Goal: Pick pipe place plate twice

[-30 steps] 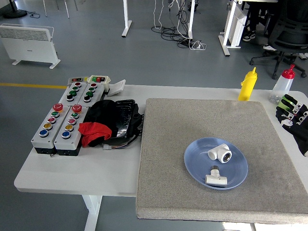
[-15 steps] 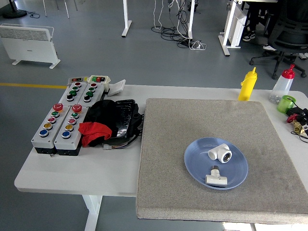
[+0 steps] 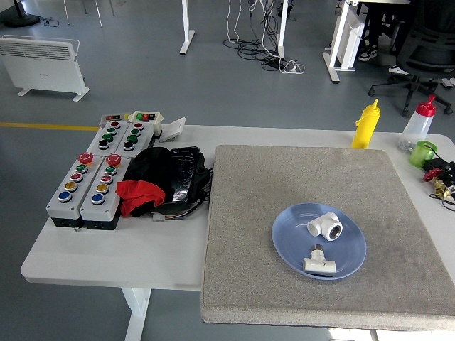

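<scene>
Gone since 1 s ago: the right hand, which sat at the table's right edge w/ pale-jointed black fingers, is out of frame; nothing else shifted. Neither hand shows now, so can't tell if they're released, clenched or grasping anything.

Landmark = blue plate point(image 3: 284, 249), on the grey felt mat point(image 3: 284, 185), near mat centre. Both task pieces lie inside it: a white elbow pipe fitting point(image 3: 325, 225) in the plate's far half, open end facing the camera, and a smaller white tee fitting point(image 3: 319, 263) in the near half. They're apart, not touching.

Far right of the plate, off the mat: green cup point(image 3: 424, 153) and a tangle of red/black clips point(image 3: 439, 177). Beyond the plate at the table's back edge: yellow squeeze bottle point(image 3: 366, 125), clear bottle w/ red cap point(image 3: 417, 122). Well left of the plate, off the mat: black pouch w/ red cloth point(image 3: 160, 183), then two grey button boxes point(image 3: 89, 188), two more behind.

Judgement: two fittings in plate = both placements look done, arm retracted. Next move likely none; if anything, arms stay clear. No loose pipe visible on the mat to fetch.
</scene>
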Controlling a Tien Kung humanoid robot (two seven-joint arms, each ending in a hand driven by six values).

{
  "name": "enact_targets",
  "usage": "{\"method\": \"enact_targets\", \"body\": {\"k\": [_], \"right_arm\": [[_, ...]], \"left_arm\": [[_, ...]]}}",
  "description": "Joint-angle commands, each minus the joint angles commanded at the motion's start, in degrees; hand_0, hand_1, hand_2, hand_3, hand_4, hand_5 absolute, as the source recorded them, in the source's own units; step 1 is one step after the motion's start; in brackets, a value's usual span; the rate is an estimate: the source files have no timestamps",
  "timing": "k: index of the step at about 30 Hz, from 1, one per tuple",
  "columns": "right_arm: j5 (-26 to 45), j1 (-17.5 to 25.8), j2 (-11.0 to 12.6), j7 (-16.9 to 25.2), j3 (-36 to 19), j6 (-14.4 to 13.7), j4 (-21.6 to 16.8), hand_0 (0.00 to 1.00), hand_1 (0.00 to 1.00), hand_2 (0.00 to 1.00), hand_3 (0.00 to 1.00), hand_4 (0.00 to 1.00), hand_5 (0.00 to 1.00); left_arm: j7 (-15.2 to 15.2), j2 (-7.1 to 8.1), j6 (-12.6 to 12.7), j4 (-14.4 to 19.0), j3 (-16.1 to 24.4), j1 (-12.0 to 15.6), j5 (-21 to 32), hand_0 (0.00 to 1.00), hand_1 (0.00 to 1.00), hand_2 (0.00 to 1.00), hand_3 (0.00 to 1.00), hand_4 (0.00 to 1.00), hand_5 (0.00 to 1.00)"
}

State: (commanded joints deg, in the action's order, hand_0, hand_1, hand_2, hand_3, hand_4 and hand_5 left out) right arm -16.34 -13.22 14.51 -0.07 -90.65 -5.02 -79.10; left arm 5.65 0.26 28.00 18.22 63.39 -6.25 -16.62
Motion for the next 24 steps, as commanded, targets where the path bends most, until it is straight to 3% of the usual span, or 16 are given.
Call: {"method": "enact_targets", "body": {"k": [24], "right_arm": [[-4.5,0.7,-0.6,1.9,0.1,-2.9,1.9,0.815,0.787,0.828,0.794,0.58,0.486]], "left_arm": [[0.2,-0.03,-0.1,0.0,0.1,-0.5,-0.2,0.621,0.621,0.61,0.682,0.459,0.998]]}}
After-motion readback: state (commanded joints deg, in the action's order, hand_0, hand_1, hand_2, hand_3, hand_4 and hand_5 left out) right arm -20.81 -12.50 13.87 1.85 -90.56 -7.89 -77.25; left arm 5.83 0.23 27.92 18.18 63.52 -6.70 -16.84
